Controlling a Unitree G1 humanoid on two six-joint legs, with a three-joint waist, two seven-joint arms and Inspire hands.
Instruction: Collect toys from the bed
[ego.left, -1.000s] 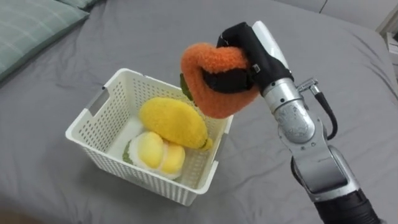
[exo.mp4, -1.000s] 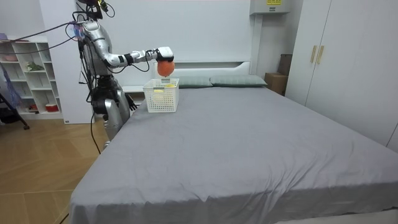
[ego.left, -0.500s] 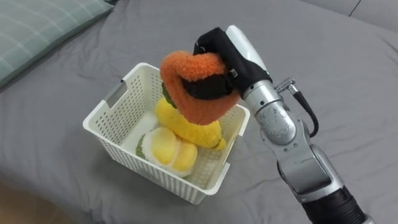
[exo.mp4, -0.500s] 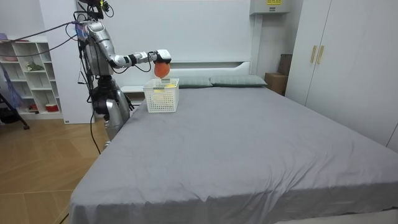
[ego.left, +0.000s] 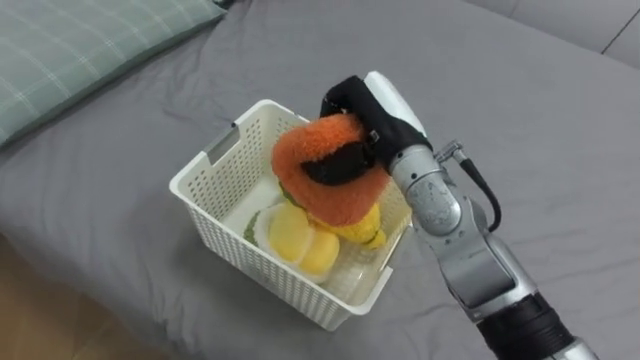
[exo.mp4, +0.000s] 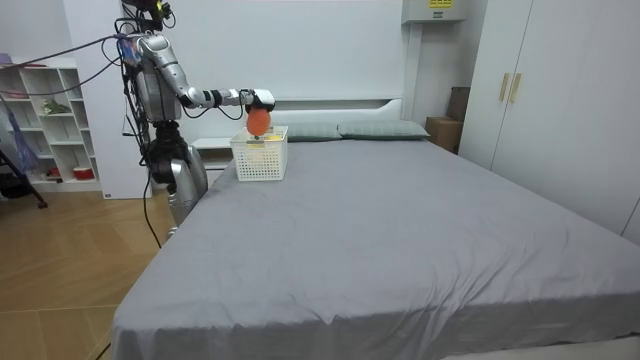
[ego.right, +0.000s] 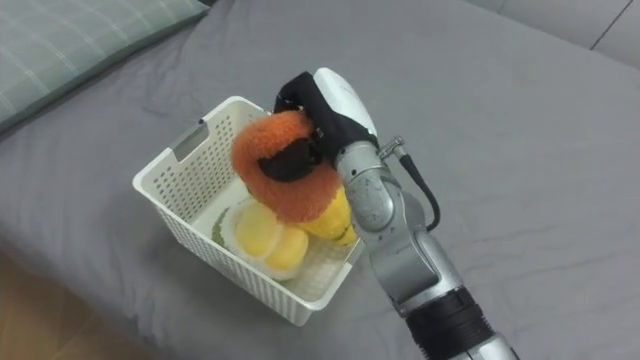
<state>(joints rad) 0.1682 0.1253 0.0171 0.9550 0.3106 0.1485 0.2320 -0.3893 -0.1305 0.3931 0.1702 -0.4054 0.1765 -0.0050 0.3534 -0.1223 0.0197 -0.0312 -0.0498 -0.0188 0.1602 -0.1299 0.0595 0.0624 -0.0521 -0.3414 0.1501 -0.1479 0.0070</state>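
Bed (ego.left: 560, 120), basket (ego.left: 225, 225), orange toy (ego.left: 335, 190) in right hand (ego.left: 383, 100)

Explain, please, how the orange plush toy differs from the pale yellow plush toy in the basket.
The orange plush toy is deep orange; the pale yellow plush toy is light, with a white and green edge. The orange one is held in the curled fingers of the right hand at the top of the white basket; the pale yellow one lies low inside, ungripped. The orange one looks bulkier. Both are fuzzy soft toys.
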